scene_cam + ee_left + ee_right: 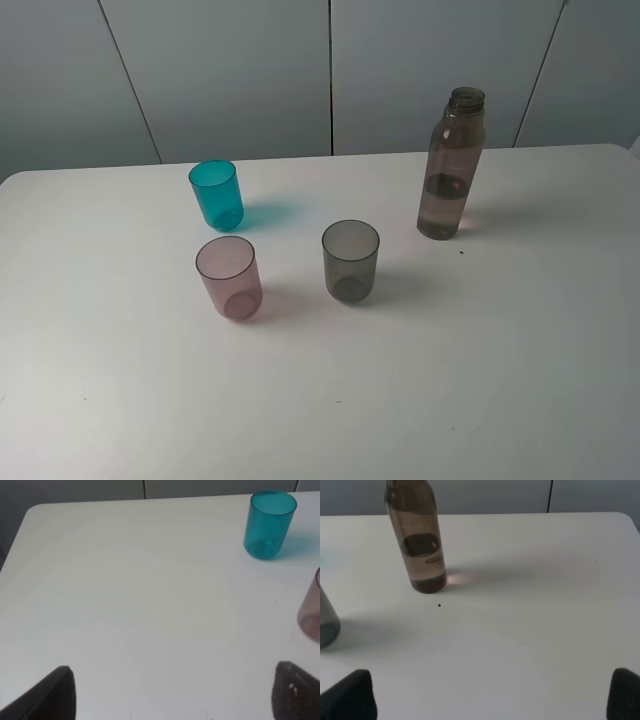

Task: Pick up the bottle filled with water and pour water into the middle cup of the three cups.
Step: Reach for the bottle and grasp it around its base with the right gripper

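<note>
The smoky pinkish-brown bottle [452, 165] stands upright at the back right of the white table, partly filled with water. It also shows in the right wrist view [417, 540]. The three cups stand upright to its left: teal cup [216, 195], pink cup [229, 278], grey cup [351, 260]. The left wrist view shows the teal cup [269, 525] and an edge of the pink cup [312, 612]. The left gripper [175, 695] is open and empty, short of the cups. The right gripper [485, 697] is open and empty, well short of the bottle. Neither gripper shows in the exterior view.
The white table [330, 400] ends at a far edge just behind the bottle and the teal cup, with grey wall panels [230, 70] beyond. An edge of the grey cup [326, 620] shows in the right wrist view.
</note>
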`<action>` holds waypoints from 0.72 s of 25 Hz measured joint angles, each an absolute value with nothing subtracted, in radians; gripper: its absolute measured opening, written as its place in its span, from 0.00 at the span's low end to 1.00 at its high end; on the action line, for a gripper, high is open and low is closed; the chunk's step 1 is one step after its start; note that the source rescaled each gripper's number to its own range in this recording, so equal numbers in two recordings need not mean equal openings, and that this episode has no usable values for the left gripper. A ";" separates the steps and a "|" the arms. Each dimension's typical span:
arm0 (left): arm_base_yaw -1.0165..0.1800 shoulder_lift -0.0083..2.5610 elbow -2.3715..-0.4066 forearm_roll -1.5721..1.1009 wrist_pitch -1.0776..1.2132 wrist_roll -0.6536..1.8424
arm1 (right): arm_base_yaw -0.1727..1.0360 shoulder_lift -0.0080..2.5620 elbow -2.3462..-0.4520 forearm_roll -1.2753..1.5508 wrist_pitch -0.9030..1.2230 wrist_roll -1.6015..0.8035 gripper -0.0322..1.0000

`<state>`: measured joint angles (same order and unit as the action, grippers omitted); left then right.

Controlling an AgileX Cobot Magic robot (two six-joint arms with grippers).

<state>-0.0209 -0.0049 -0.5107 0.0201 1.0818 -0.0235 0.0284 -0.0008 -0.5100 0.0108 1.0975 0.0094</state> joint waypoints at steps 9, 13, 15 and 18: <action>-0.021 -0.005 -0.511 0.020 1.082 -0.024 | 0.028 -0.001 -0.510 0.011 1.097 0.009 1.00; -0.021 -0.005 -0.511 0.020 1.082 -0.022 | 0.028 -0.001 -0.510 0.011 1.097 0.009 1.00; -0.021 -0.005 -0.511 0.020 1.082 -0.022 | 0.028 -0.001 -0.510 0.011 1.097 0.009 1.00; -0.021 -0.005 -0.511 0.020 1.082 -0.022 | 0.028 -0.001 -0.510 0.011 1.097 0.009 1.00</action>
<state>-0.0209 -0.0049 -0.5107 0.0201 1.0818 -0.0218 0.0284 -0.0008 -0.5100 0.0108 1.0975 0.0094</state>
